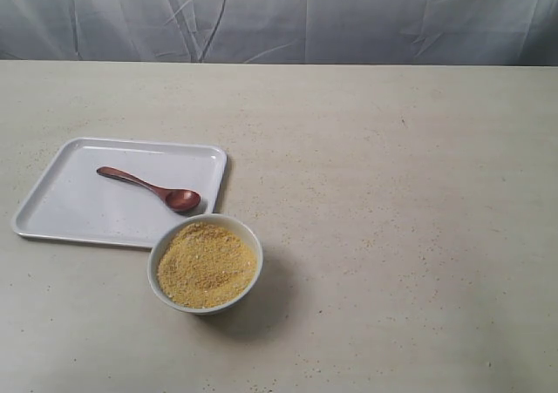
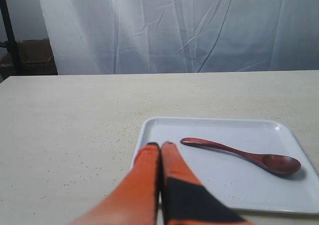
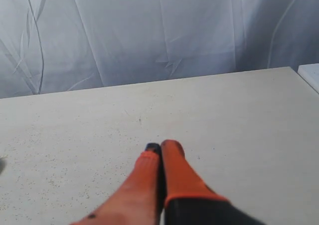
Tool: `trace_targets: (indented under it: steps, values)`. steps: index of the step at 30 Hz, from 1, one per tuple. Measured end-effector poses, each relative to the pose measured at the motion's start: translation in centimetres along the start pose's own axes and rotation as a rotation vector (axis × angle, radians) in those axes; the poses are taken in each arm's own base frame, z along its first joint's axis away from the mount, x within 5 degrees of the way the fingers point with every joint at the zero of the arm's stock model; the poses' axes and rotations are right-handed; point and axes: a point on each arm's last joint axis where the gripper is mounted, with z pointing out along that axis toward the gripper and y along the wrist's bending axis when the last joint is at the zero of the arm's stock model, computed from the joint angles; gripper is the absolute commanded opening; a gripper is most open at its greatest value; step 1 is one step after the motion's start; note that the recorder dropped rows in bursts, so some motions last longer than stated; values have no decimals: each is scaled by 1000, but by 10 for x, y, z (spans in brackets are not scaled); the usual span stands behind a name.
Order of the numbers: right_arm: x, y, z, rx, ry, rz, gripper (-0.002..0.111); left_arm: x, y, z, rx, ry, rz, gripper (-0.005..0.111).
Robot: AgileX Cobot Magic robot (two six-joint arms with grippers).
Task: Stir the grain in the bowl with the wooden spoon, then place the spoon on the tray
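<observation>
The dark red-brown wooden spoon [image 1: 153,189] lies on the white tray [image 1: 61,210] at the left, head toward the bowl; the left wrist view also shows the spoon [image 2: 244,155] on the tray [image 2: 209,185]. A white bowl [image 1: 206,263] heaped with golden grain [image 1: 207,265] stands just in front of the tray's near right corner. My left gripper [image 2: 160,145] is shut and empty, held up well short of the tray, apart from the spoon handle. My right gripper [image 3: 160,146] is shut and empty over bare table. Neither gripper shows in the exterior view.
The beige table [image 1: 401,236] carries scattered loose grains, seen as specks [image 2: 89,170] beside the tray. A white cloth backdrop [image 1: 279,14] hangs behind the table's far edge. A white corner [image 3: 311,75] shows at the edge of the right wrist view.
</observation>
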Motion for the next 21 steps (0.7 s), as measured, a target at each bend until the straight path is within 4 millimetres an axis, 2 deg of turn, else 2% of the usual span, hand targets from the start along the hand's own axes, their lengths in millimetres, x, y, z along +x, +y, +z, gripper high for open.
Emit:
trace_targets:
  steps: [7, 21]
  values:
    - [33, -2, -10, 1, -93, -10, 0, 0, 0, 0, 0, 0, 0, 0]
    - [73, -11, 16, 70, -34, -131, 0, 0, 0, 0, 0, 0, 0, 0]
